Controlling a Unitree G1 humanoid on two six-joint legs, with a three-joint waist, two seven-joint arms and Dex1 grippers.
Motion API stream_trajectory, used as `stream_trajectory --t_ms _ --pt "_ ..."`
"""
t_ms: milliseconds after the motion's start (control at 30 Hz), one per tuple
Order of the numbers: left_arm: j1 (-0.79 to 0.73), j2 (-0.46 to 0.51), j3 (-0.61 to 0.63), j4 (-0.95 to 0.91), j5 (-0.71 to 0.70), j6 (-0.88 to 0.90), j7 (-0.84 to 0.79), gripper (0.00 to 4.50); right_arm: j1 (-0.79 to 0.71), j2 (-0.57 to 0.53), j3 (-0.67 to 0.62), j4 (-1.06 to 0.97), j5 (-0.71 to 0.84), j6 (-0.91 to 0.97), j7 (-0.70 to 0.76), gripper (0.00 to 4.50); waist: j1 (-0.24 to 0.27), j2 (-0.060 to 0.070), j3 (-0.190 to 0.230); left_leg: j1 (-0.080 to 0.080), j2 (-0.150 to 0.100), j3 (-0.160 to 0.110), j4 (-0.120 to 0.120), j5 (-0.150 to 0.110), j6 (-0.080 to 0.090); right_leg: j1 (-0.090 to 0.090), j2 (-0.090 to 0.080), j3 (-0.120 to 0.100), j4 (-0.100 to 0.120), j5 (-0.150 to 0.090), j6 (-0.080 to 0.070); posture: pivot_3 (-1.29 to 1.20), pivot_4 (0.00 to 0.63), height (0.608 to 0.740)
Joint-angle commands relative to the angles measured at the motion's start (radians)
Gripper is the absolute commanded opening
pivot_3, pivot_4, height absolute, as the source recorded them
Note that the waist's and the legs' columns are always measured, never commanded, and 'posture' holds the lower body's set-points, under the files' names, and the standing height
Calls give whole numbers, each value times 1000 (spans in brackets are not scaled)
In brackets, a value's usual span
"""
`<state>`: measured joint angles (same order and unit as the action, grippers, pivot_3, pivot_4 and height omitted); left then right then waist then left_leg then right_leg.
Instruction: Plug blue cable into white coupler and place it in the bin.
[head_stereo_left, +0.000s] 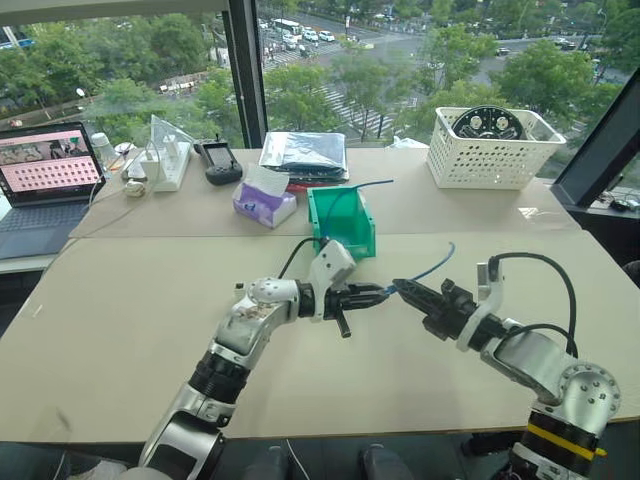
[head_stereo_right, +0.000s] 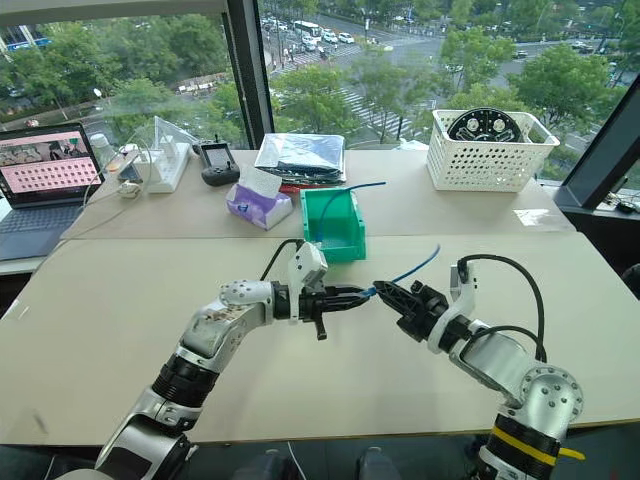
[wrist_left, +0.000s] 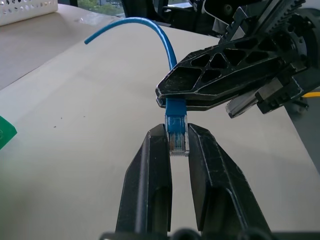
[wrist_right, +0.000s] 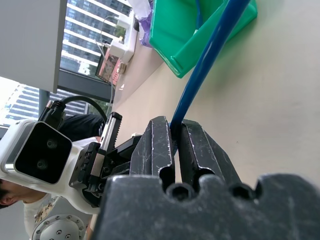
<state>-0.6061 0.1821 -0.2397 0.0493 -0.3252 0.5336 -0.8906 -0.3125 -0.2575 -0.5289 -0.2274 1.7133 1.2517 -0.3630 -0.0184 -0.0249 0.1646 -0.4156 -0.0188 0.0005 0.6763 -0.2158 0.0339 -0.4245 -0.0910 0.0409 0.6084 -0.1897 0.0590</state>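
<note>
At the centre of the left eye view the two grippers meet tip to tip above the desk (head_stereo_left: 120, 330). The left gripper (wrist_left: 178, 137) has its jaws nearly together, pinching the clear plug (wrist_left: 177, 142) of the blue cable (wrist_left: 167, 47) between them — the plug sits upright between the fingers (wrist_left: 150, 185), its tip toward the wrist. The right gripper (wrist_left: 167, 97) has its jaws pressed together on the same cable just behind the plug; in the right wrist view its fingers (wrist_right: 160, 150) clamp the blue strand, which runs up and away toward the upper right of that frame. Past the right gripper the cable's free end arcs up and curls off, not touching the desk.

No coupler can be made out in the jaws; I cannot tell where it is.

Just above the grippers in the left eye view, at frame centre, stands the green bin (head_stereo_left: 342, 222) — near them but apart. A second, darker blue cable (head_stereo_left: 350, 190) leans out of it toward the upper right.

Farther out: a tissue pack (head_stereo_left: 263, 203) left of the bin, a white basket (head_stereo_left: 490, 150) at upper right and a laptop (head_stereo_left: 45, 185) at the far left edge.
</note>
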Motion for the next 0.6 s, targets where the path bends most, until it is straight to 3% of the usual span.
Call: stream_trajectory --t_ms 33,267,600 --pt "24 23 38 -87 -68 64 -9 1730 -33 -71 28 13 51 -102 14 0 -1 0 0 0 0 0 0 0 0 0 0 0 0 0 0 0 150 740" --pt "209 163 154 -252 -148 124 -3 4378 -162 -238 86 164 -50 -156 163 0 -16 0 0 0 1 1 -1 0 1 0 1 1 -1 0 0 0 150 740" --pt "670 212 496 -529 -282 135 190 4483 -346 -262 213 335 -281 -163 396 0 -20 0 1 0 1 2 -4 -2 3 -1 -1 2 -4 3 -7 0 150 740"
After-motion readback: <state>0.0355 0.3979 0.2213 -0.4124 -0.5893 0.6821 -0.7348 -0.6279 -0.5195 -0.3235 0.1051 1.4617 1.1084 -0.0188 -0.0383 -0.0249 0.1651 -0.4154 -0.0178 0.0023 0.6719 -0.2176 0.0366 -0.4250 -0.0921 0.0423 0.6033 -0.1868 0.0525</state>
